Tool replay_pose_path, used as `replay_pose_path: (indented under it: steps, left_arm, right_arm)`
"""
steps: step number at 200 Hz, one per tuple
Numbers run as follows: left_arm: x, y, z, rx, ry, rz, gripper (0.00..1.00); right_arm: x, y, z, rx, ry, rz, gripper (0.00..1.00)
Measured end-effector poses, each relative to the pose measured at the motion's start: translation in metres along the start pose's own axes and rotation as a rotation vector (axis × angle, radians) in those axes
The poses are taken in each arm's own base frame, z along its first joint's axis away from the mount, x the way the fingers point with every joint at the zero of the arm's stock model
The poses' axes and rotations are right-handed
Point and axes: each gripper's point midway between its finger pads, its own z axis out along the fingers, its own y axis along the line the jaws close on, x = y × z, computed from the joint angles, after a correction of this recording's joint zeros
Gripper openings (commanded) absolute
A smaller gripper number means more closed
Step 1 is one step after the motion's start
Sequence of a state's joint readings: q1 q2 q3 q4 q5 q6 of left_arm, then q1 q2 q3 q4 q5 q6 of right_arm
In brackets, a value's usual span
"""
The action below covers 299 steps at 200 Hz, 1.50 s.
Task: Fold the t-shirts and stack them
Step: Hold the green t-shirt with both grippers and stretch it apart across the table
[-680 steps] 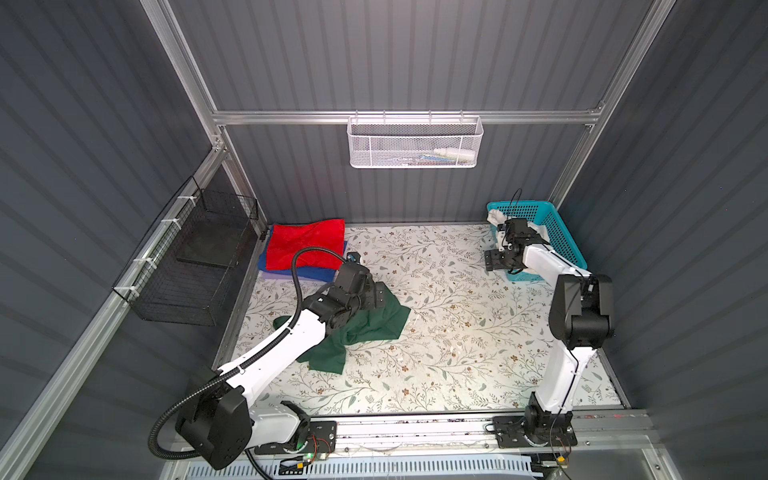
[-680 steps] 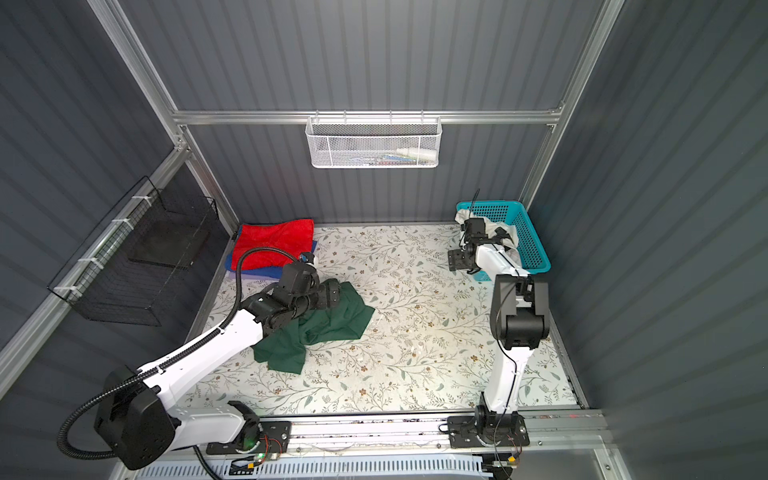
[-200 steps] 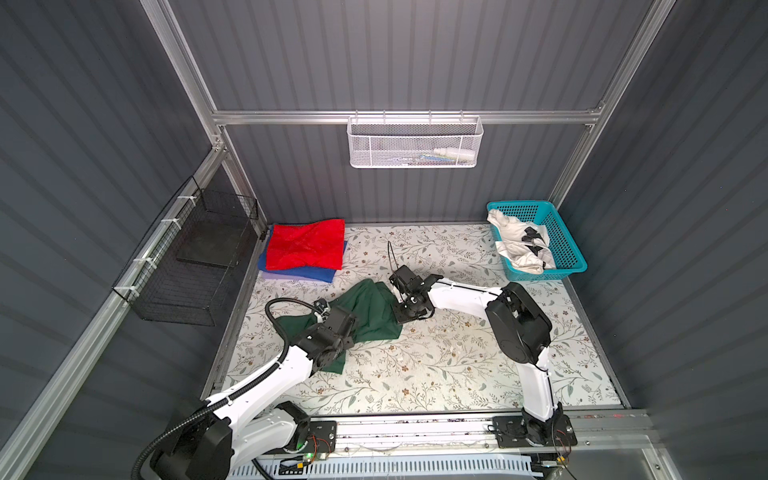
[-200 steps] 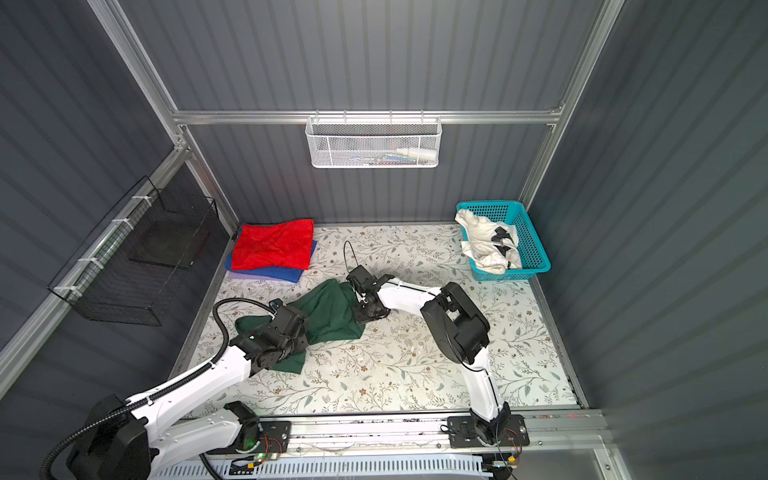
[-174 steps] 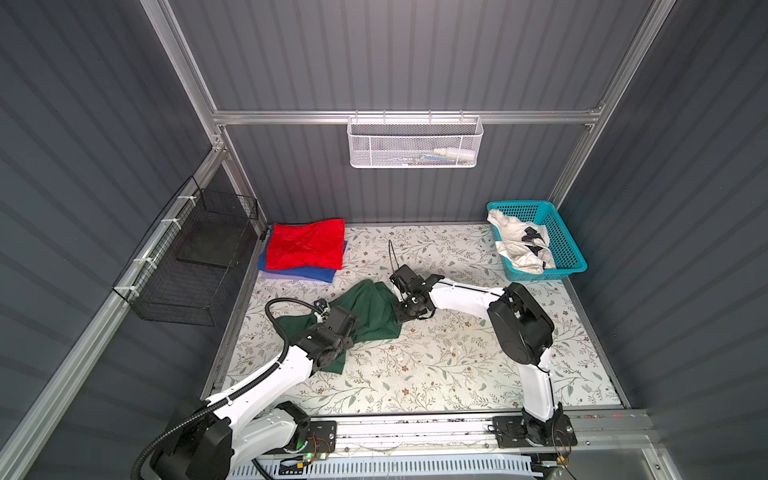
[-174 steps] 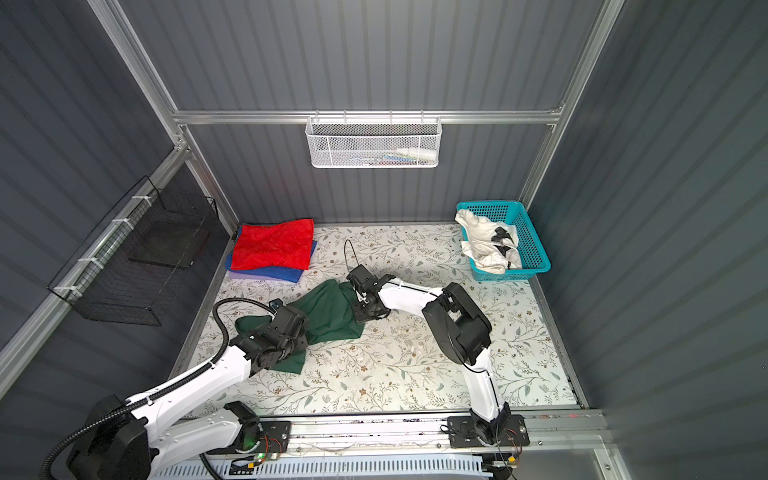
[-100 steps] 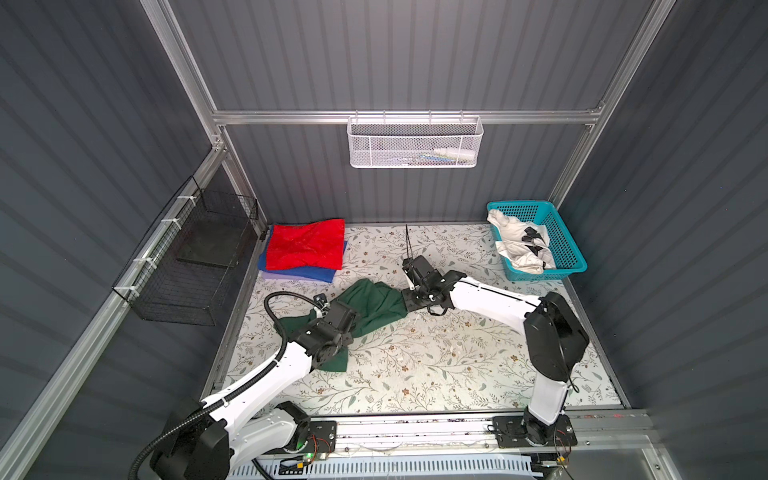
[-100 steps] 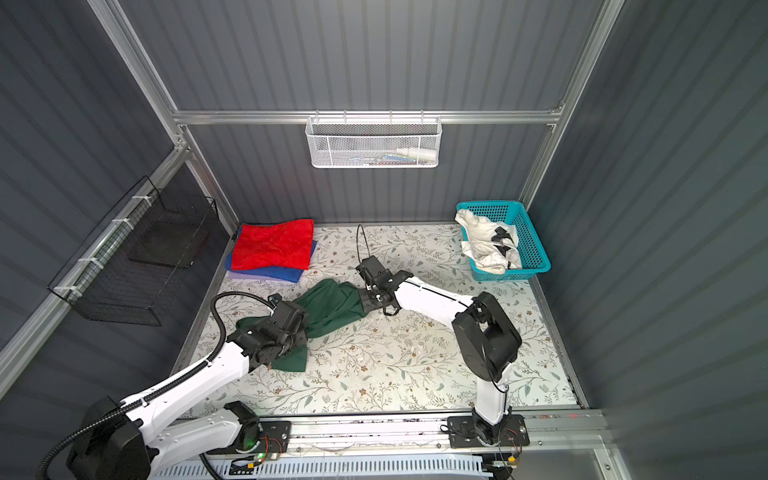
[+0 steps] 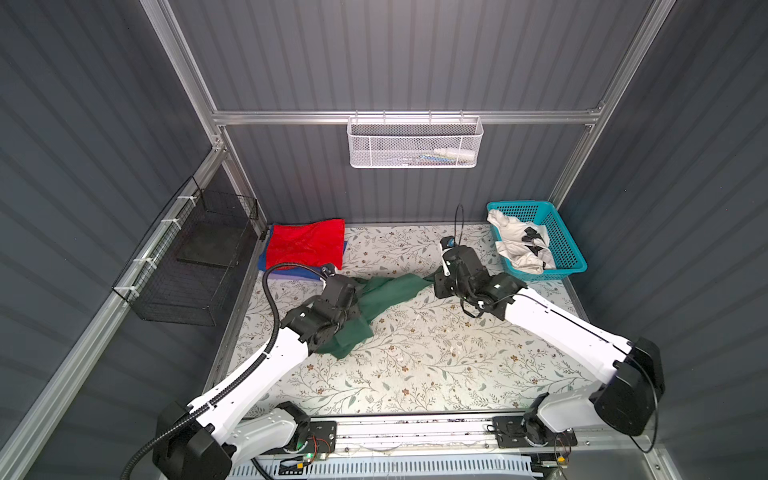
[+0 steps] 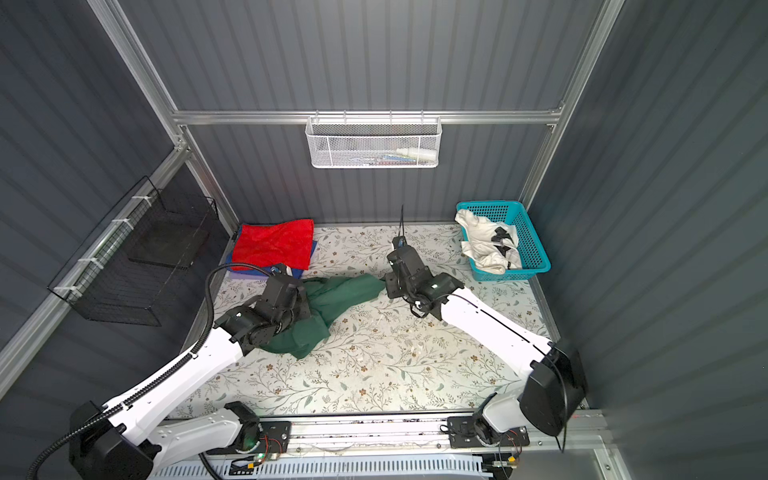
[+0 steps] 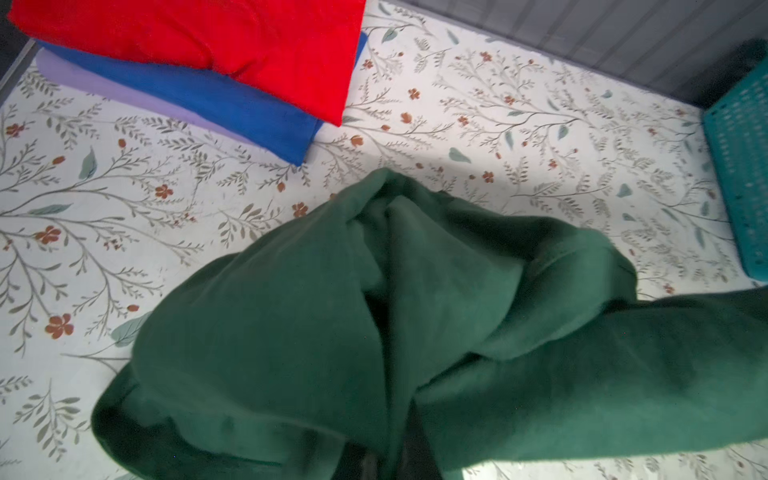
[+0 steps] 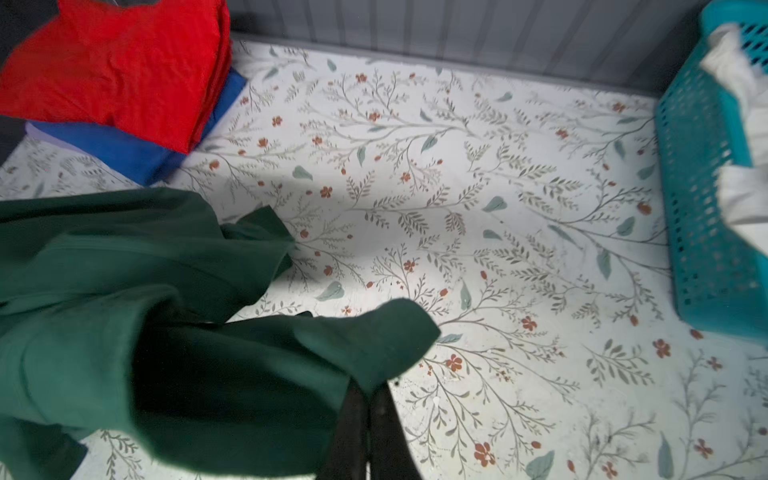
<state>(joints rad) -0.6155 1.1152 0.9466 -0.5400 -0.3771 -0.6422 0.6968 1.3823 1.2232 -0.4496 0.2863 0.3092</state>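
You have a white-shelled left arm [image 9: 266, 370] and a matching right arm [image 9: 557, 328], both with bulky black joint housings [image 9: 627, 395], a ribbed black cable conduit [image 9: 270, 307] looping beside the left one, a thin black wire [image 9: 457, 220] arching above the right wrist, and a right gripper [image 12: 368, 401] with slim matte-black fingers [image 12: 349, 432].

- The near half of the floral-patterned table [image 9: 415, 374] is bare up to its front edge.
- A dark green cloth t-shirt [image 9: 386, 291] stretches across the middle.
- A folded red t-shirt [image 9: 305, 245] on a blue t-shirt [image 11: 232, 104] fills the far left corner.
- A turquoise plastic lattice basket [image 9: 557, 272] blocks the far right corner.
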Motion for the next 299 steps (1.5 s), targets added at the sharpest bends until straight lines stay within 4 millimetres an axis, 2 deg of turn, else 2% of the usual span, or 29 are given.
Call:
replay_pose_path:
  steps: [3,13,42,56,60,73,96,136,159,192,234,248,273,299]
  left_arm:
    - [-0.001,-0.002,-0.001,0.011,-0.001,0.003,0.0]
    - [-0.006,-0.01,-0.003,0.044,-0.007,0.005,0.16]
    - [-0.012,-0.026,-0.001,0.104,-0.008,0.021,0.3]
    - [-0.011,-0.03,0.004,0.113,-0.002,0.031,0.44]
    - [-0.011,-0.031,0.006,0.114,-0.001,0.036,0.46]
    - [-0.01,-0.034,0.011,0.12,0.008,0.039,0.46]
    - [-0.008,-0.04,0.021,0.133,0.017,0.04,0.39]
    - [0.009,-0.041,0.037,0.132,0.062,0.052,0.39]
    - [0.02,-0.042,0.043,0.146,0.095,0.05,0.39]
    - [0.052,-0.044,0.052,0.178,0.161,0.022,0.41]
    - [0.106,-0.079,0.063,0.247,0.277,0.063,0.46]
    - [0.121,-0.082,0.071,0.243,0.32,0.066,0.47]
    - [0.138,-0.078,0.086,0.21,0.376,0.072,0.5]
    - [0.142,-0.083,0.093,0.211,0.396,0.074,0.5]
  right_arm:
    - [-0.003,-0.001,-0.004,0.0,-0.01,0.002,0.0]
    - [-0.009,-0.006,-0.016,0.003,-0.037,0.006,0.0]
    - [-0.022,-0.025,-0.046,0.032,-0.094,0.025,0.0]
    - [-0.026,-0.036,-0.056,0.052,-0.113,0.039,0.0]
    - [-0.027,-0.04,-0.059,0.06,-0.117,0.043,0.0]
    - [-0.027,-0.05,-0.066,0.081,-0.123,0.055,0.0]
    - [-0.023,-0.061,-0.072,0.11,-0.118,0.07,0.0]
    - [0.005,-0.076,-0.069,0.162,-0.052,0.08,0.0]
    - [0.013,-0.088,-0.072,0.196,-0.034,0.105,0.0]
    - [0.017,-0.096,-0.073,0.215,-0.028,0.127,0.0]
    - [0.026,-0.096,-0.067,0.215,-0.006,0.135,0.0]
    - [0.029,-0.097,-0.065,0.213,0.004,0.136,0.0]
    - [0.033,-0.097,-0.062,0.21,0.014,0.14,0.0]
    - [0.037,-0.096,-0.059,0.204,0.022,0.141,0.0]
